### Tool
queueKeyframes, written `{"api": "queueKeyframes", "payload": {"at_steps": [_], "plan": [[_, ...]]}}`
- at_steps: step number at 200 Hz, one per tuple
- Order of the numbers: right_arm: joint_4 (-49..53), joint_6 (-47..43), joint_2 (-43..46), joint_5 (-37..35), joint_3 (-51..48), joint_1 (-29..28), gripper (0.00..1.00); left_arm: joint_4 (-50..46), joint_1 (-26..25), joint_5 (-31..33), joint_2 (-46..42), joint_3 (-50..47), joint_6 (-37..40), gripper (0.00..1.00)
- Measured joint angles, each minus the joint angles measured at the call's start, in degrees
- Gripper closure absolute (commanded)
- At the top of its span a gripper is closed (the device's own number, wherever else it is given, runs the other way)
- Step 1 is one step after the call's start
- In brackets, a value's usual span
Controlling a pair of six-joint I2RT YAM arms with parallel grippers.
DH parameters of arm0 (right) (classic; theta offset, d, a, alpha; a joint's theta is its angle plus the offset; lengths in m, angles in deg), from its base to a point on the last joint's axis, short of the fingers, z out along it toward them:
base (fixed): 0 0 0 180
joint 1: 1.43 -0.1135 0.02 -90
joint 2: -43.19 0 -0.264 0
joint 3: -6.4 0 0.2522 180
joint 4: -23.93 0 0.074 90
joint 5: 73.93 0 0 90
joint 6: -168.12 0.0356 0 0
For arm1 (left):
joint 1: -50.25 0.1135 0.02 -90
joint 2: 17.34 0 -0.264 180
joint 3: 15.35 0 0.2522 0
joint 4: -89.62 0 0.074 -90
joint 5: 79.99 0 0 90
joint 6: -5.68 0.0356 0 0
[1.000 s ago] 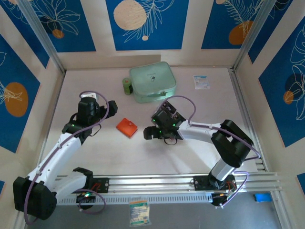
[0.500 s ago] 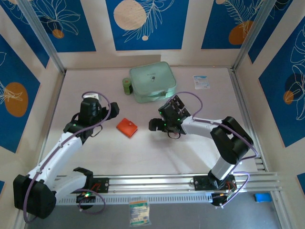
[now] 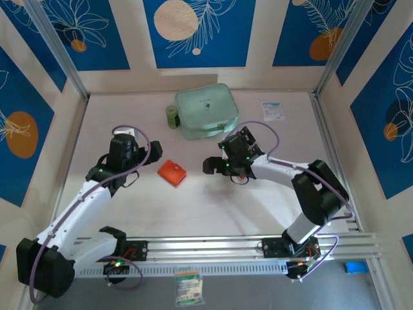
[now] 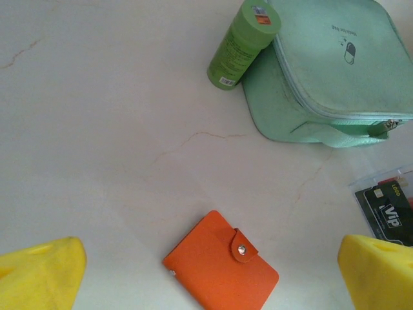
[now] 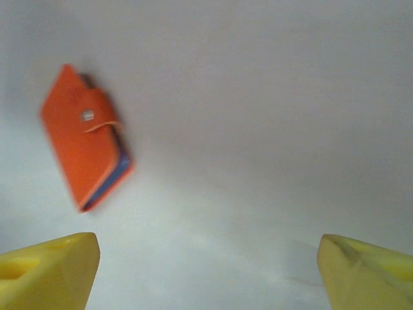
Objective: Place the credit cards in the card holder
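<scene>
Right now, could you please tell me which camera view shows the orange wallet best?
The left wrist view: the wallet lies sharp and large, its snap shut. The right wrist view blurs the wallet; the top view shows it small.

The right pincer [image 3: 216,161] has moved across the desk [image 3: 193,206], away from the near edge and toward the green zip case [image 3: 206,111]. Its arm's elbow has swung outward. The left pincer [image 3: 142,147] has edged slightly closer to the orange wallet [image 3: 172,172].

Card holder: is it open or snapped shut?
Shut: the card holder lies folded flat, its strap snapped down over the front cover.
</scene>
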Motion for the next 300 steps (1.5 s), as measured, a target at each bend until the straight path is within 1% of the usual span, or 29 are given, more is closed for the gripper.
{"api": "queueKeyframes", "payload": {"at_steps": [14,34,47,78,110,132,196,215,279,300], "plan": [[-0.9,1.5,0.0,2.7,0.5,-0.7,0.19,-0.4,0.0,0.0,-0.5,-1.1,-0.3,0.00],[-2.6,4.7,-0.9,6.5,0.6,-1.2,0.28,-1.2,0.0,0.1,-0.6,-3.0,-0.6,0.00],[-4.2,6.8,-2.8,8.7,1.0,-1.2,0.35,-1.8,-0.1,0.5,-0.6,-4.0,-0.9,0.00],[-8.7,11.3,-8.6,12.9,2.3,-1.3,0.44,-3.0,-0.1,1.1,-0.6,-4.9,-0.9,0.00],[-11.5,14.5,-12.3,14.9,3.3,-1.6,0.46,-3.4,-0.1,1.5,-0.5,-4.9,-0.9,0.00],[-13.2,16.0,-13.7,15.9,3.9,-1.8,0.51,-3.4,-0.1,1.6,-0.5,-4.9,-0.9,0.00],[-17.8,19.5,-17.7,17.9,5.3,-2.1,0.59,-3.4,-0.1,2.0,-0.5,-4.9,-0.9,0.00],[-18.8,20.4,-19.1,18.3,5.7,-2.1,0.63,-3.4,-0.1,2.0,-0.3,-4.9,-0.9,0.00],[-21.5,22.1,-21.3,19.4,7.3,-2.5,0.70,-4.3,-0.1,2.0,0.7,-4.9,-0.9,0.00],[-22.2,22.8,-22.4,19.8,7.6,-2.5,0.70,-4.4,-0.1,1.9,1.4,-4.9,-0.9,0.00]]}}
